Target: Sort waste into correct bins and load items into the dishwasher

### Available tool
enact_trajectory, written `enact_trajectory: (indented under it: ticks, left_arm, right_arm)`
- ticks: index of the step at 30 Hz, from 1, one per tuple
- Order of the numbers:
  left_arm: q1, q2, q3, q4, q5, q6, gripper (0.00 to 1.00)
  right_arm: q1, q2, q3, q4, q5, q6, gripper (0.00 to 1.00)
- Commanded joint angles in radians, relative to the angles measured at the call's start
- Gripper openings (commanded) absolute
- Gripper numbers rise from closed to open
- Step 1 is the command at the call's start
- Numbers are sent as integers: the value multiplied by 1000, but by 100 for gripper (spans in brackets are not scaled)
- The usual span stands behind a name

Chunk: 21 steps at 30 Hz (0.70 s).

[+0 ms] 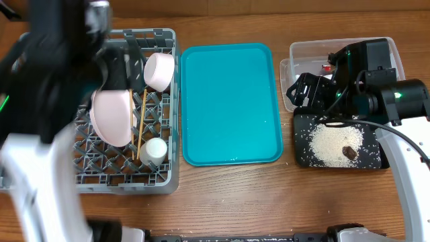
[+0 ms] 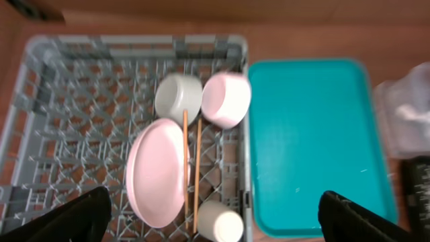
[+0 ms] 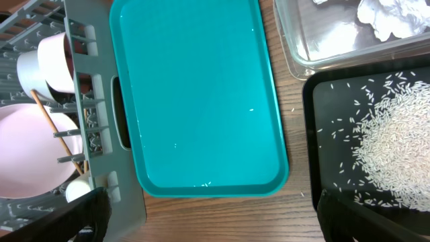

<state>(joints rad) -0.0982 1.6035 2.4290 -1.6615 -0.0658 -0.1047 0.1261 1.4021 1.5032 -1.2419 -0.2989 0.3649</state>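
Left gripper, jaws spread, hovers above plate.

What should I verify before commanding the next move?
1. Plate, grey bowl, pink bowl, cup and chopsticks in the rack: ok.
2. Tissue in the clear tub: ok.
3. Red wrapper fully in that tub: cannot tell, the right arm covers it.
4. Rice and brown lump in the black tray: ok.
5. Teal tray free of rice: not ok, a few white specks on it.
6. Left pincer and right pincer open, empty: ok.
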Motion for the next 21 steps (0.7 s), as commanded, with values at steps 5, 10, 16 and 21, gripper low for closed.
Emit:
enact_trajectory:
  ticks: [5,10,16,21]
  left_arm:
    - [-7,-171,11,-10,44,-7,100]
    - [-7,-192,11,-10,44,-7,100]
    - [-7,-183,10,-10,44,-7,100]
    - [-7,-177,9,-10,44,-7,100]
  right_arm:
    - [-2,2,2,5,10,-6,100]
    - [-2,0,2,6,15,-7,100]
    - [-2,-167,-32,142,249,-45,100]
    - [-21,-388,-264,541,277,-120,100]
